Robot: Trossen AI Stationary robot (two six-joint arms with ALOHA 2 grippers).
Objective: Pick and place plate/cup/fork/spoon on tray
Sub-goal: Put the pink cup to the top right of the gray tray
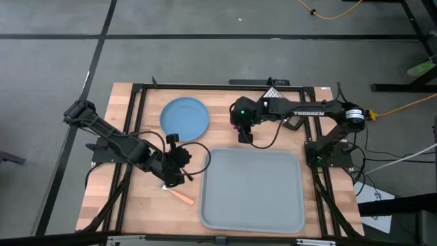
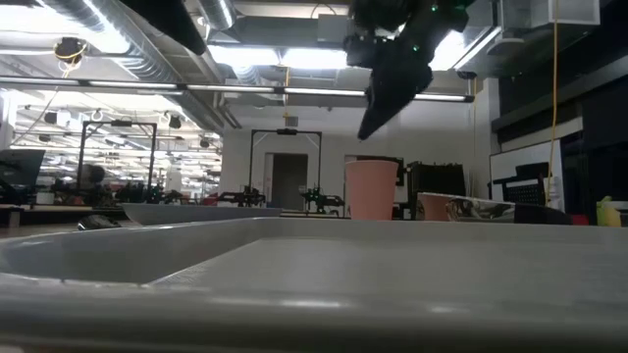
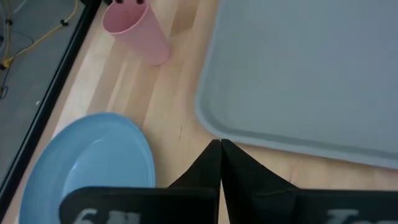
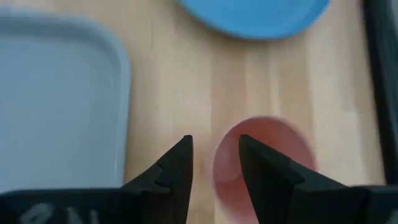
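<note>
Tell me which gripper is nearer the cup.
Right. The right gripper hangs just above the cup, fingers apart; the left gripper is across the table by the fork.

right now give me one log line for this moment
right claw: open, above pink cup | left claw: shut, empty, beside tray | plate, fork: on table | tray: empty

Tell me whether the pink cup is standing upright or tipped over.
Upright. The cup stands on its base in the low view, and the right pincer, looking down from above, sees into its open mouth.
</note>
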